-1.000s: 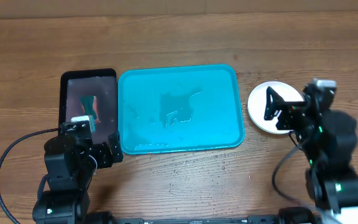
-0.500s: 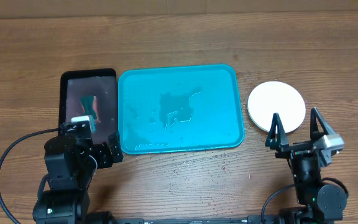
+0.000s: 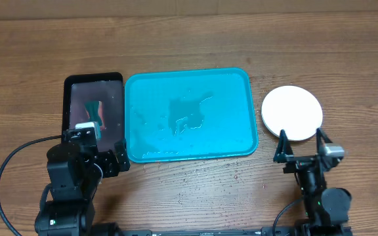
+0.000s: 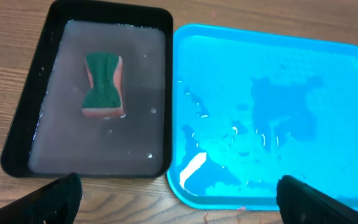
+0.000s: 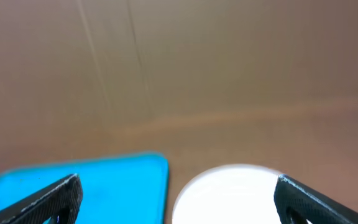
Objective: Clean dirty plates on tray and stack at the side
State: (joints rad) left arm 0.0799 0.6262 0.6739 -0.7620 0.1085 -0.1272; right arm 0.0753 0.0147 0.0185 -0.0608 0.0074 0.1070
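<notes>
The turquoise tray (image 3: 189, 149) lies mid-table, wet, with puddles and nothing on it; the left wrist view shows it (image 4: 278, 93) and the right wrist view its far right corner (image 5: 104, 180). A white plate (image 3: 292, 113) rests on the table to the right of the tray, and appears low in the right wrist view as well (image 5: 229, 193). My right gripper (image 3: 301, 149) stands open just in front of the plate, its fingertips (image 5: 48, 199) wide apart and holding nothing. My left gripper (image 3: 97, 154) is open at the front left, with its fingertips (image 4: 55, 199) above the wood before both trays.
A narrow black tray (image 3: 72, 108) with cloudy water stands left of the turquoise one, a green sponge (image 4: 104, 84) lying in it. Small red drips mark the wood near the tray's front edge (image 4: 241, 210). A black cable (image 3: 8, 170) loops at the left arm's base.
My right arm has drawn back from over the white plate toward the table's front edge, gripper open throughout. The left arm, both trays and the plate have not moved.
</notes>
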